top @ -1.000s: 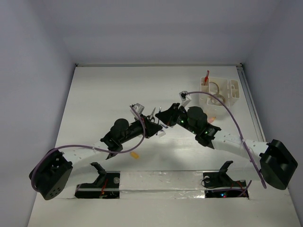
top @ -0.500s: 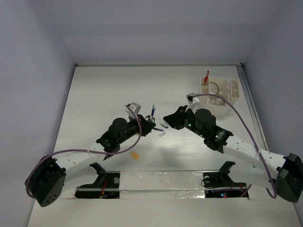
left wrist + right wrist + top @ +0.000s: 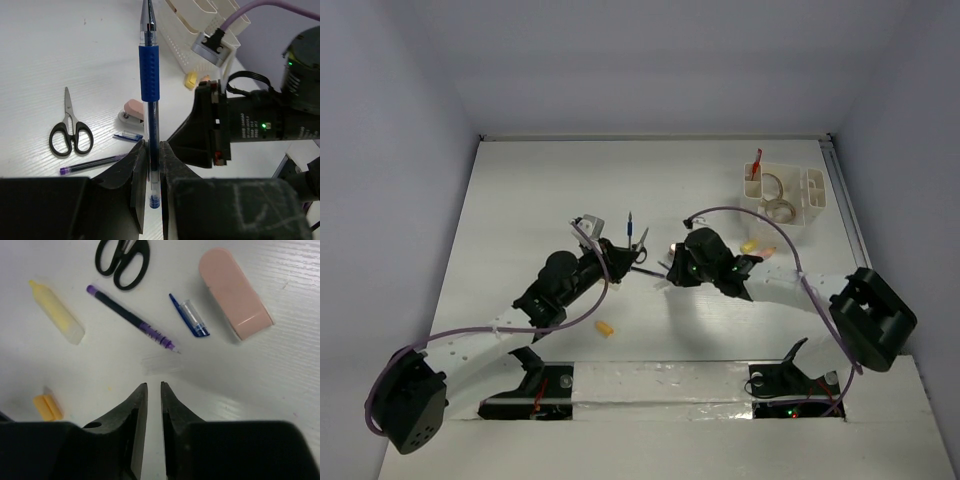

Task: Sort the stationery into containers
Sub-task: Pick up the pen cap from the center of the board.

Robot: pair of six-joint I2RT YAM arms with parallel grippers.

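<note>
Mid-table, left gripper (image 3: 151,150) is gripping the blue pen (image 3: 149,75) upright, capping it looking next; right gripper (image 3: 150,390) is hovering, jaws narrow, empty.

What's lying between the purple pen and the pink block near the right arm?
A blue and clear pen cap, touching neither the purple pen nor the pink block. The right wrist view shows it best.

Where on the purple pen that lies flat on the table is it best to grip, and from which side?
I would take the purple pen at mid-barrel, straight down from above, jaws turned square to its diagonal line. It lies flat, and only its middle has free space on both sides: one end is near the scissors, the other near the blue cap.
</note>
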